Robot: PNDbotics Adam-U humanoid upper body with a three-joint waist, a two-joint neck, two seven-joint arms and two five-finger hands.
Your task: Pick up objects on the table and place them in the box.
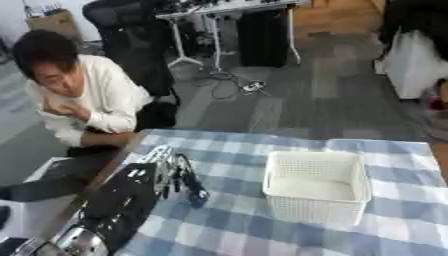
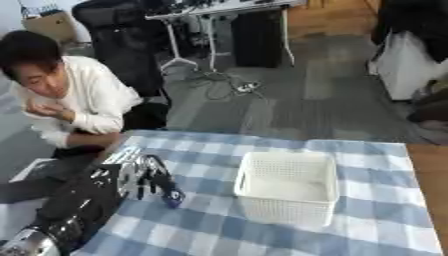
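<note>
The left arm (image 1: 114, 210) comes in from the lower left corner, black with a silver joint nearest the camera, and stretches forward and a little rightward over the worktop (image 1: 236, 230), which is covered with a blue and white checked cloth. At its end the left robot hand (image 1: 171, 172) is turned palm-down, its fingers open and pointing downward by a small dark object with a blue part (image 2: 172, 196). The object shows just below the fingertips, on or close above the cloth; whether it touches the cloth cannot be told. What the object is cannot be made out beyond its colour.

The white perforated basket (image 1: 315, 207) that serves as the box stands upright on the cloth to the right of the left robot hand, near it but apart, with a strip of checked cloth between them. Its inside looks white and bare as far as the view reaches. The object is outside the basket, to the left of its left wall.

The right robot hand shows in neither view.

Beyond the basket's far rim the cloth runs on to the far edge of the worktop, and past that lies a grey floor (image 1: 289, 100).
</note>
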